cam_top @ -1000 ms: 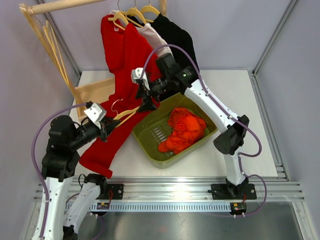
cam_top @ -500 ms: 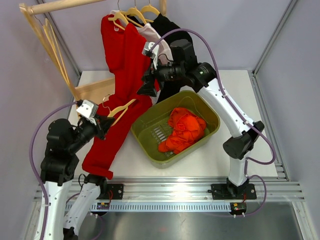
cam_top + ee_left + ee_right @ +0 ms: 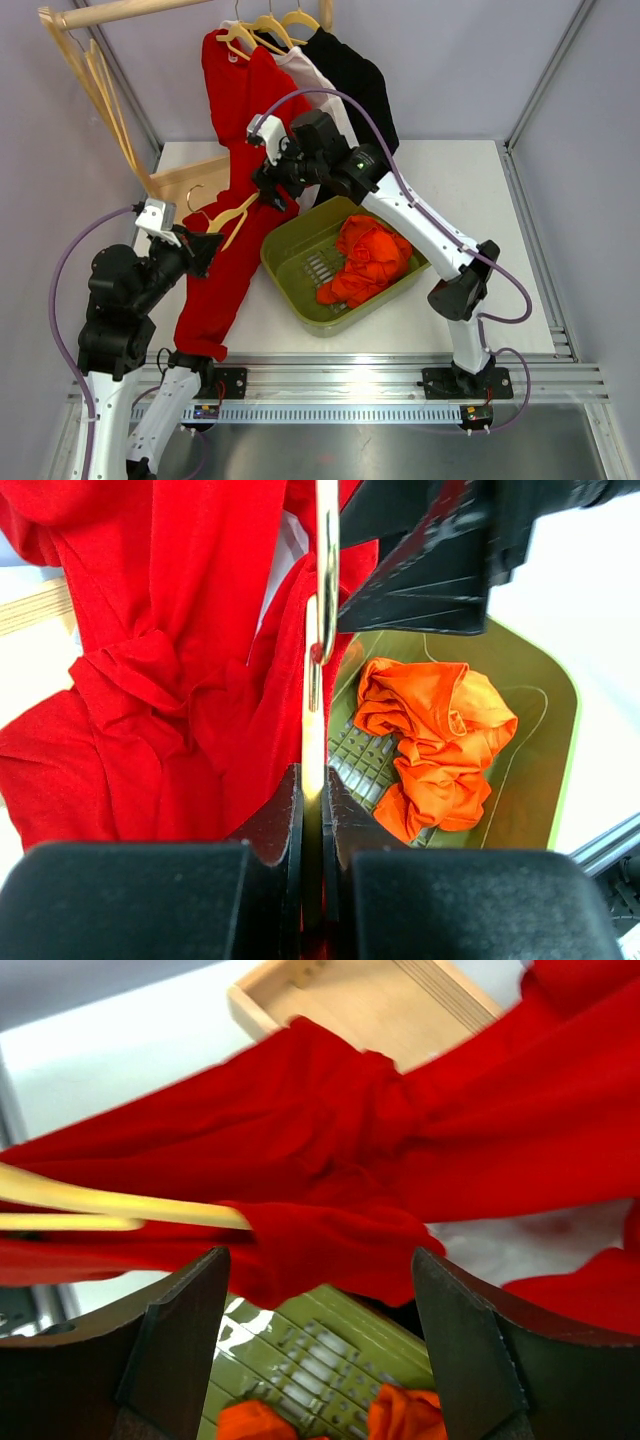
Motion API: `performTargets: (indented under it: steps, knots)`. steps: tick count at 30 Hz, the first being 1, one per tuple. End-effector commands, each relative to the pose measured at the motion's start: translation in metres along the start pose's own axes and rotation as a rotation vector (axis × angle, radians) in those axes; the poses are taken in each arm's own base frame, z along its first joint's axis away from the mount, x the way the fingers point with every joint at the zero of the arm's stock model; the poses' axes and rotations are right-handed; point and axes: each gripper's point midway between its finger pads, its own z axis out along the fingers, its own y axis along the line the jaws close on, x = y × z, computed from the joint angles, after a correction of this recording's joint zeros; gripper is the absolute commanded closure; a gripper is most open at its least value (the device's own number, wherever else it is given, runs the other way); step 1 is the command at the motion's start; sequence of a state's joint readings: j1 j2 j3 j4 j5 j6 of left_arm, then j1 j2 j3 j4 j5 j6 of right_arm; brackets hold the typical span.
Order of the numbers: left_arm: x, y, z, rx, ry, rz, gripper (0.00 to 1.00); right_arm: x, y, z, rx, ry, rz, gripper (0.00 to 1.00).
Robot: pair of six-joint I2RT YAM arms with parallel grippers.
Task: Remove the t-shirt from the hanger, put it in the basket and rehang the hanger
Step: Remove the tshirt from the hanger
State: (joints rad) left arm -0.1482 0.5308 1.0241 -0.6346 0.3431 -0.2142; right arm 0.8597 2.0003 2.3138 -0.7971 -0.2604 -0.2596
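Jaws of the left arm (image 3: 120,290) are clamped shut on the wooden hanger (image 3: 235,212), pinching one flat wooden arm edge-on between them in the left wrist view. The hanger's metal hook (image 3: 322,590) stands out ahead of the jaws. The red t-shirt (image 3: 225,285) is bunched on the far part of the hanger. From there it trails down past the left jaws, along the left side of the green basket (image 3: 290,262), to the near edge of the surface (image 3: 470,170).

Jaws of the right arm (image 3: 400,205) stand wide apart and grip nothing. They hover at the hanger's far end, above the gathered red cloth. In the right wrist view the two dark fingers (image 3: 175,1350) frame a knot of red fabric and the pale hanger arm lying just beyond their tips. Whether either tip touches the cloth cannot be told.

An orange garment (image 3: 365,262) lies crumpled in the basket. Behind, red, pale and black garments hang on the rack (image 3: 130,10).
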Motion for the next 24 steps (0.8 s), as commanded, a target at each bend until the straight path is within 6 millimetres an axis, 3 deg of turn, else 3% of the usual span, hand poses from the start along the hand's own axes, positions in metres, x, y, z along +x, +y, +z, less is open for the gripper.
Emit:
performTargets:
  steps: [1,4,8,9,11,14,17,19,20,24]
  knots:
    - [-0.030,-0.005,-0.007,-0.007,-0.110,-0.006,1.00,-0.007,-0.019,0.000,0.120,0.005,-0.052,0.20]
    - [-0.030,-0.006,-0.007,-0.001,-0.109,-0.012,1.00,-0.004,-0.026,0.005,0.155,0.013,-0.060,0.25]
    - [-0.028,-0.007,-0.008,0.002,-0.104,-0.007,1.00,-0.007,-0.031,0.009,0.178,0.002,-0.073,0.47]
    - [-0.026,-0.006,-0.008,0.000,-0.100,-0.007,1.00,-0.010,-0.031,0.010,0.175,-0.006,-0.075,0.73]
    - [-0.021,-0.005,-0.009,-0.003,-0.083,0.005,1.00,-0.015,-0.035,0.008,0.193,-0.021,-0.080,0.99]
    - [-0.012,-0.003,-0.012,-0.007,-0.045,0.028,1.00,-0.028,-0.049,0.003,0.264,-0.060,-0.105,1.00]
    - [-0.004,-0.003,-0.017,-0.005,-0.019,0.060,1.00,-0.039,-0.082,-0.008,0.394,-0.098,-0.114,1.00]
    - [0.001,-0.005,-0.022,0.007,-0.001,0.087,1.00,-0.036,-0.107,-0.007,0.468,-0.094,-0.102,1.00]
    - [0.001,-0.006,-0.025,0.010,0.000,0.096,1.00,-0.042,-0.124,-0.018,0.509,-0.111,-0.086,1.00]
    - [0.006,-0.008,-0.034,0.010,0.016,0.124,1.00,-0.024,-0.173,-0.021,0.585,-0.094,-0.043,1.00]
